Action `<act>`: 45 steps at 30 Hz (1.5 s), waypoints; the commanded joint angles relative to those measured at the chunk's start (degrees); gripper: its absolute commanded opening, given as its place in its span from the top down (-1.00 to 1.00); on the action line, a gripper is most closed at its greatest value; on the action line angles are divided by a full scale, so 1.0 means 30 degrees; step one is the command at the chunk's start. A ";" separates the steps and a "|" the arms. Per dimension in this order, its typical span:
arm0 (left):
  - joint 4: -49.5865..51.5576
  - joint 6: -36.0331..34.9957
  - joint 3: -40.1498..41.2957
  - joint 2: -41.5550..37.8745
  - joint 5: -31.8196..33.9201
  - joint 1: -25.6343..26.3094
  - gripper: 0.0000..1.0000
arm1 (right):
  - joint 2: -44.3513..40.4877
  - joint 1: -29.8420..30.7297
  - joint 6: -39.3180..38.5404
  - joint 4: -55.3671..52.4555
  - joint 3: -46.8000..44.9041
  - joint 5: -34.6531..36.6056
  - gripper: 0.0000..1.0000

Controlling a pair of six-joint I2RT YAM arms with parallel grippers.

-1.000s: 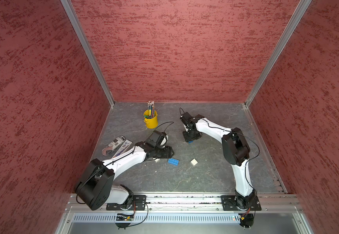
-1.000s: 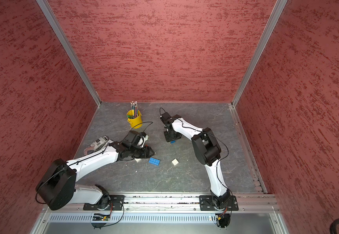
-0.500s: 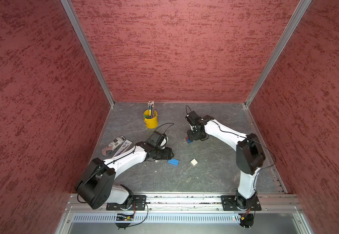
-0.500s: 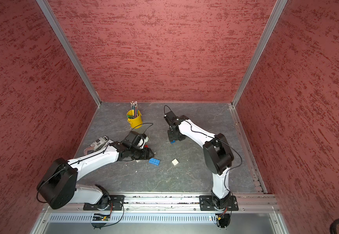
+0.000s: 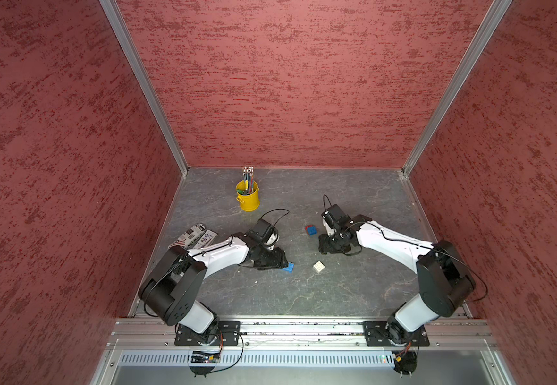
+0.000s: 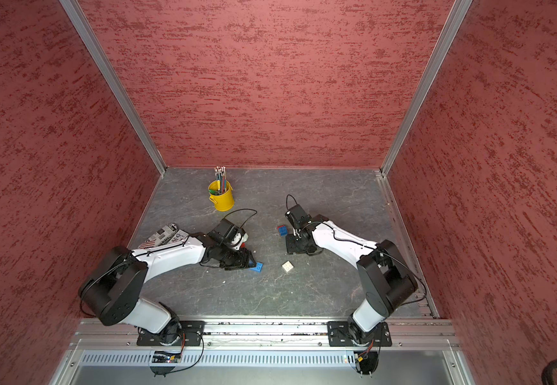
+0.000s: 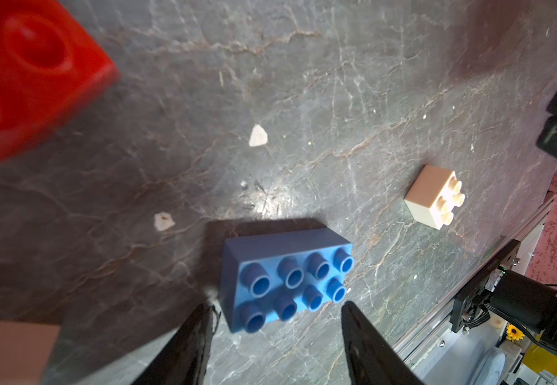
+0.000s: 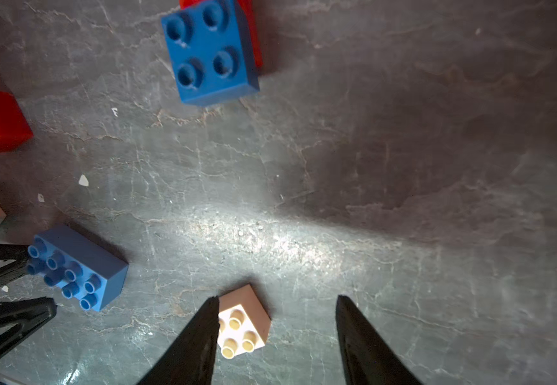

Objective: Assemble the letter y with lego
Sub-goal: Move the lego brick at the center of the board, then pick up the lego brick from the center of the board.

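The left pincer (image 7: 276, 306), jaws spread, has the near end of the long blue studded plastic brick (image 7: 287, 276) between them, unpinched. The right pincer (image 8: 277, 299), likewise spread, hovers over the small white square brick (image 8: 242, 323), off-centre toward one jaw. Pick-up stage: both likely need centring, then closing. Beyond it sits the blue-on-red brick stack (image 8: 208, 50), which this pincer was over half a second ago.

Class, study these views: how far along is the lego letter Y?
Done: only a blue square brick is stacked on a red brick. In hand: nothing; the open left claw faces the long blue brick, the open right claw hovers by a white brick. Left: joining the loose red brick and everything else into the Y.
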State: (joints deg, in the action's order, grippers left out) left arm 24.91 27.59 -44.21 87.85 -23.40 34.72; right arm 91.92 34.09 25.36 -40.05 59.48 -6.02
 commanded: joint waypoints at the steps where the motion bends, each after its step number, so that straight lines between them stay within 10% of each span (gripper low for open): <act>1: -0.0507 0.0045 -0.0745 0.0178 -0.0343 0.0501 -0.27 | -0.0763 0.0093 0.0449 0.1038 -0.0660 -0.0840 -0.17; 18: 0.0176 -0.0384 -0.3403 0.2627 -0.0463 0.2602 -0.23 | -0.1972 0.0475 -0.0738 0.1021 -0.2294 -0.2530 -0.18; 31: -0.0237 0.0453 -0.1148 -0.0572 0.0534 0.1412 -0.27 | 0.0081 0.2588 -0.1252 0.0490 -0.1387 -0.0540 -0.23; 45: -0.0408 0.0588 0.0594 -0.2387 0.0482 0.0439 -0.27 | 0.2244 0.3912 -0.0868 -0.0205 0.0113 0.1040 0.17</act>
State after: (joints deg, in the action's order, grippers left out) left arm 24.40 29.34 -43.05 82.13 -22.11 36.60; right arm 97.71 45.21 22.17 -39.33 58.04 -5.45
